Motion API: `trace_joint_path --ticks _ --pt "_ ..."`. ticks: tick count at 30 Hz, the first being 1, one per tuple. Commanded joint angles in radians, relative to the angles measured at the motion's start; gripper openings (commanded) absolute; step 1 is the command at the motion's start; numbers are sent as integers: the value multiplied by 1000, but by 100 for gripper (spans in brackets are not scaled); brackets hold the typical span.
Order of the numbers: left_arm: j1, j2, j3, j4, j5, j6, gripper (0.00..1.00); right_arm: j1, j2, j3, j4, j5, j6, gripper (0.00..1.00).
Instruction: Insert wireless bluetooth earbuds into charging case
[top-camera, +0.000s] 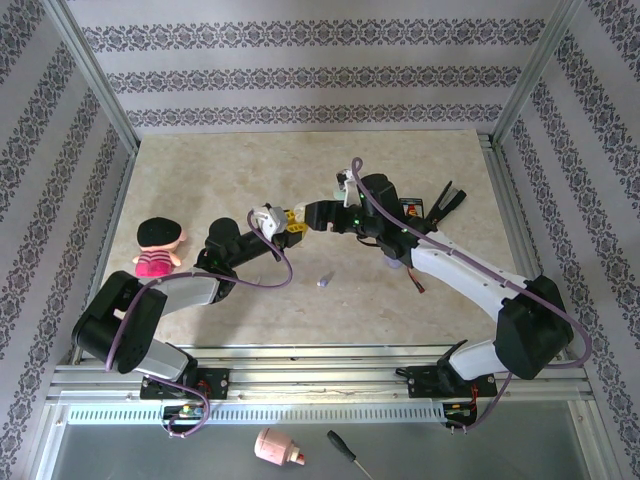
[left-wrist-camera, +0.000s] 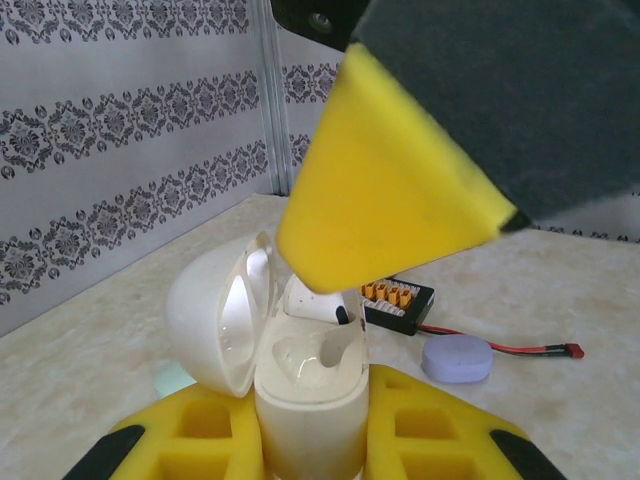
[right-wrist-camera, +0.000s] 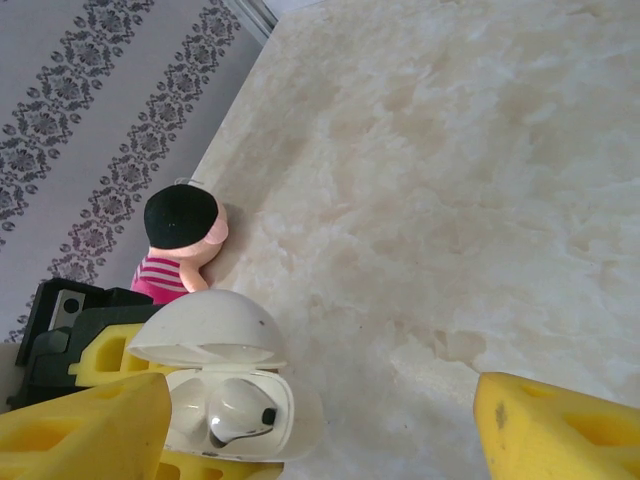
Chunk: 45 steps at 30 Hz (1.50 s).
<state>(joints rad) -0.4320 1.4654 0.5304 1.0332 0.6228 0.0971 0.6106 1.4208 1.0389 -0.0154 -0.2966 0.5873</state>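
At the bottom of the left wrist view, the left tool (left-wrist-camera: 315, 435) is pressed together on the lower half of a cream charging case (left-wrist-camera: 310, 400). Its yellow pads (left-wrist-camera: 200, 435) sit against both flanks and the case stands upright. The lid (left-wrist-camera: 215, 320) is swung open to the left. A whitish earbud (left-wrist-camera: 312, 303) sits tilted in the right-hand well of the case.

The right tool (right-wrist-camera: 322, 410) is spread wide and pinches nothing, with one finger in each lower corner of the right wrist view. The open case and the bud lie at lower left there, beside the left-hand finger. Seen from the left wrist, one of its yellow fingers (left-wrist-camera: 390, 200) slants across the upper middle, close over the bud; whether it touches I cannot tell.

Beyond the case, at right centre of the left wrist view, a lilac case (left-wrist-camera: 457, 357) lies on the worktop (left-wrist-camera: 560, 290). It is just beside a black connector board (left-wrist-camera: 398, 297) with a red lead.

Farther off, at left in the right wrist view, a doll (right-wrist-camera: 180, 240) lies near the patterned wall (right-wrist-camera: 90, 110).
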Motion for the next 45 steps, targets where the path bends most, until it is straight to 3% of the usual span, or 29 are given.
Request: trace_joint_path --ticks 1,9,15,25,30,34,38,42,45 --pt "2 6 -14 53 -5 48 0 -9 -4 39 -17 -24 36 79" --pt "3 11 -19 63 2 53 0 -19 42 66 -61 -28 50 76" --pt "22 16 -39 82 -57 34 0 -17 1 31 -24 -58 -23 78" --pt "235 51 -84 159 -140 -115 0 36 23 -31 -11 -40 -166 79" --pt "335 65 -81 164 -153 -175 0 146 86 -30 3 -29 -430 85" --pt "397 76 -79 196 -141 -241 0 253 165 -17 -25 -92 -825 86" --pt "428 63 -85 204 -131 -264 0 291 257 31 -106 -285 -1165 81" --pt "452 27 -93 165 -135 -264 0 307 363 140 -220 -319 -1328 80" --pt "473 -8 -104 124 -134 -252 0 317 454 237 -314 -265 -1420 78"
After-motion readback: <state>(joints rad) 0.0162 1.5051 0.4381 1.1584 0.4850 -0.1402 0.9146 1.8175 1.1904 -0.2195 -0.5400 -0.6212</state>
